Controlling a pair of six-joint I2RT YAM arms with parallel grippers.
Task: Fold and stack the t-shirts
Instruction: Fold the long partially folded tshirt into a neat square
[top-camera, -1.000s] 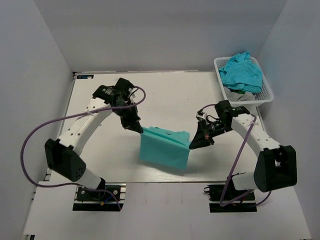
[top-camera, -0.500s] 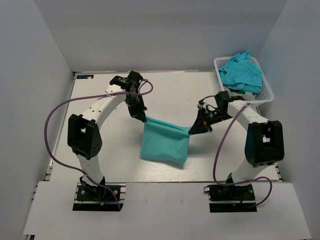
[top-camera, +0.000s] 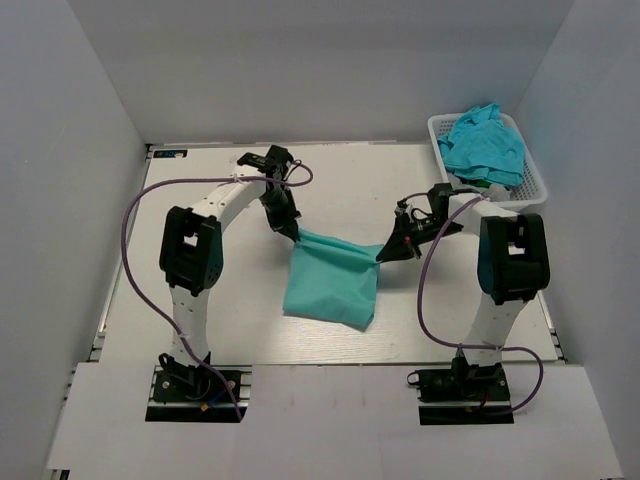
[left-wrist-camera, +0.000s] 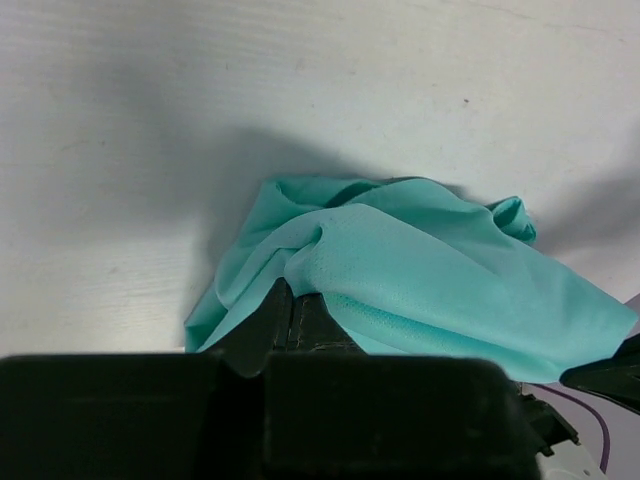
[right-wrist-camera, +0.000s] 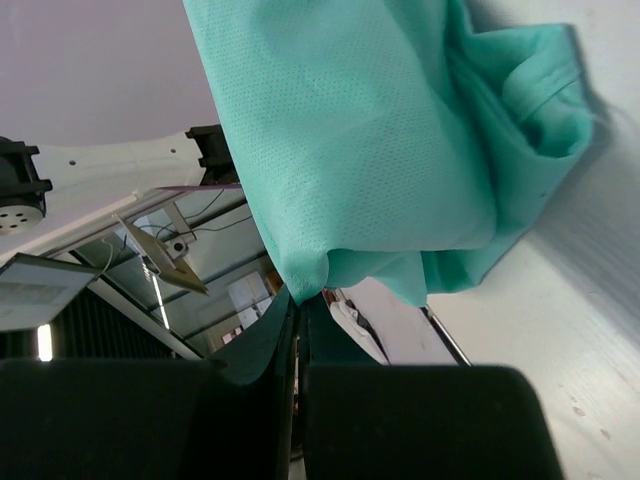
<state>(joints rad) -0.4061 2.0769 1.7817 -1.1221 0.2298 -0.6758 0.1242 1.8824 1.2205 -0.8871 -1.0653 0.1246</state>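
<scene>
A teal t-shirt (top-camera: 332, 281) hangs between my two grippers over the middle of the table, its lower part resting on the surface. My left gripper (top-camera: 293, 234) is shut on its top left corner. My right gripper (top-camera: 383, 257) is shut on its top right corner. In the left wrist view the shirt (left-wrist-camera: 430, 270) bunches above the closed gripper (left-wrist-camera: 292, 300). In the right wrist view the fabric (right-wrist-camera: 370, 150) hangs from the closed gripper (right-wrist-camera: 300, 298). More teal t-shirts (top-camera: 484, 141) lie heaped in the basket.
A white plastic mesh basket (top-camera: 535, 185) stands at the back right corner of the white table (top-camera: 220, 312). Grey walls enclose the table on three sides. Purple cables loop beside both arms.
Both grippers have carried the shirt's top edge further back, away from the arm bases. The shirt has shifted back with them and its top edge sags more between them.
</scene>
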